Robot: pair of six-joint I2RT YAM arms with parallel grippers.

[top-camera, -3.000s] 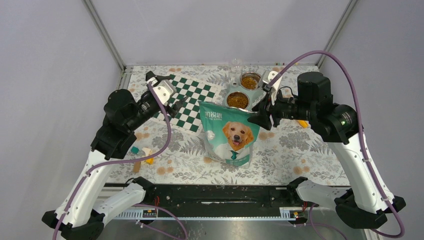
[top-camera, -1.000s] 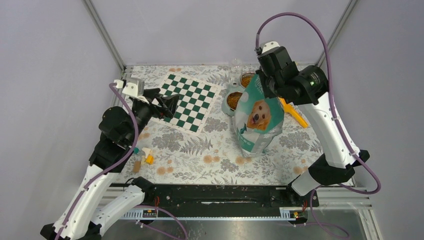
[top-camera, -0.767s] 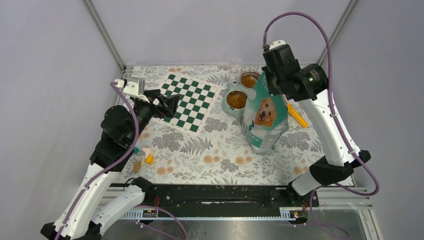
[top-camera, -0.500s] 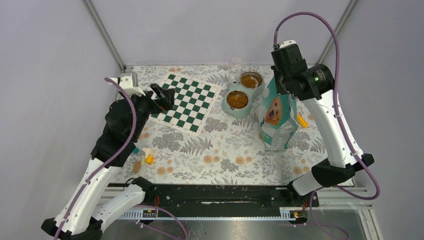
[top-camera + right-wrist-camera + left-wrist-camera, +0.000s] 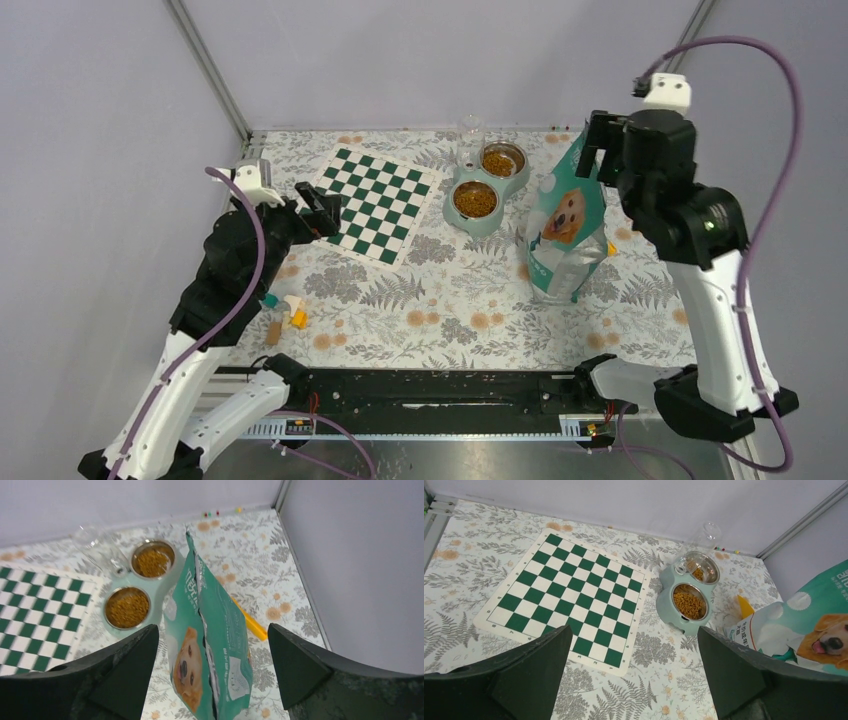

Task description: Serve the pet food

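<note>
Counter (image 5: 400, 300): pale grey-white cloth, grey fern print, scattered tan-orange blossoms.
Chessboard mat (image 5: 375, 200): dark green and cream checks, cream border.
Twin feeder stand (image 5: 478, 229): pale mint green; bowls silver steel.
Pet food (image 5: 475, 201): brown-orange, in both bowls.
Bag (image 5: 565, 225): teal-green, white dots, white lower panel, golden dog picture.
Scoop (image 5: 248, 621): orange-yellow.
Left fingers (image 5: 529, 675), right fingers (image 5: 120, 680): matt black.
Cables (image 5: 780, 100): purple.

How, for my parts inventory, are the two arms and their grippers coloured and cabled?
Left arm and right arm: white links, bulky black joint housings, a purple cable looping along each, a white block at each wrist. Left gripper and right gripper have broad matte-black wedge fingers. A small green light shows on the right arm.
</note>
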